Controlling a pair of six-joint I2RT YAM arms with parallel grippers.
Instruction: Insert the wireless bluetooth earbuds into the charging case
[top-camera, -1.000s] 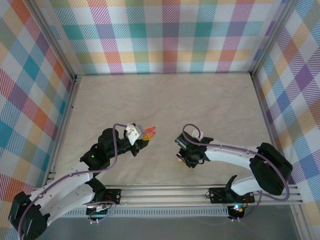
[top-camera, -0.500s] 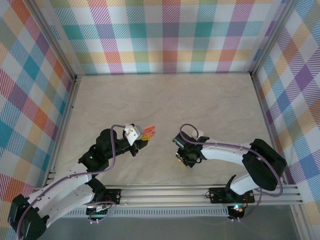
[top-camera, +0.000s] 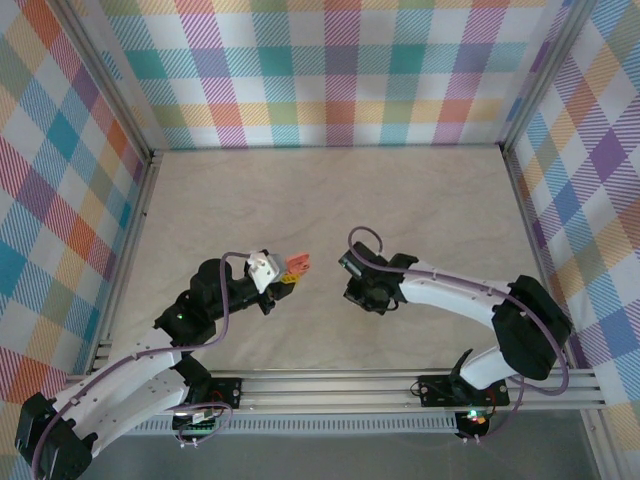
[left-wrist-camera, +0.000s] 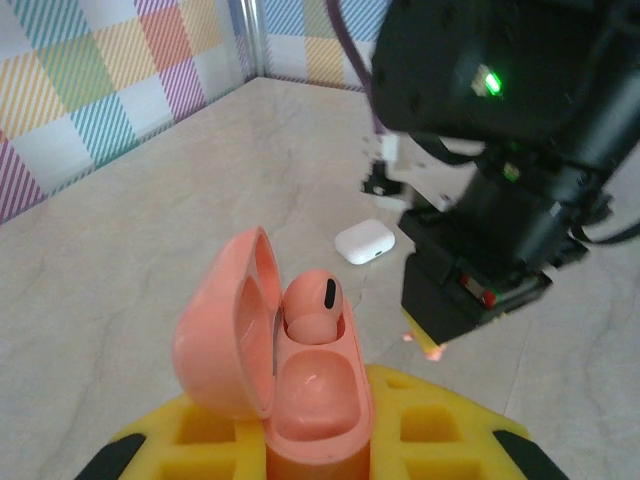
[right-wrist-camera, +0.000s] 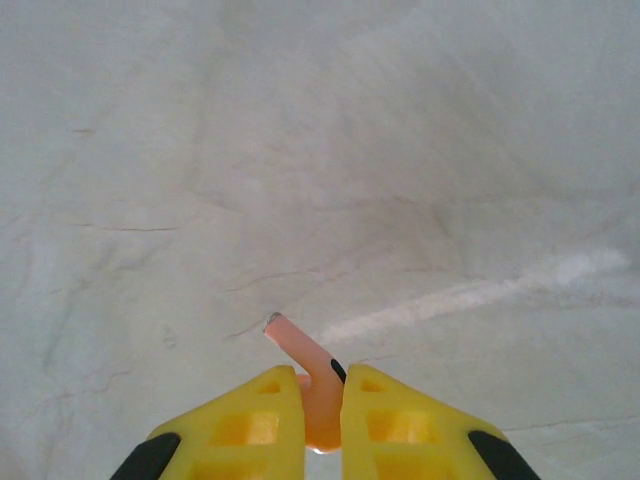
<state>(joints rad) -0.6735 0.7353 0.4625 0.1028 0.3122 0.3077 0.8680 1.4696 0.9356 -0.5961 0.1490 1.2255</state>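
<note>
Clamping the salmon-pink charging case (left-wrist-camera: 312, 400) by its lower body, upright, between the yellow fingers (left-wrist-camera: 190, 440) of the left gripper (left-wrist-camera: 320, 430), clenched tight on it. Stands with lid swung open toward the left side of the left wrist view. Carries one earbud (left-wrist-camera: 313, 305) seated in the far socket of the case; leaves the near socket bare. Pinching the second earbud (right-wrist-camera: 300, 345) off to the right of the case, apart from it, between the closed-down tips of the right gripper (right-wrist-camera: 322, 380), pink stem poking out past them above the table (right-wrist-camera: 300, 150). Lying flat on the table beyond the case, near it but not touching: a small white case (left-wrist-camera: 364, 241).
</note>
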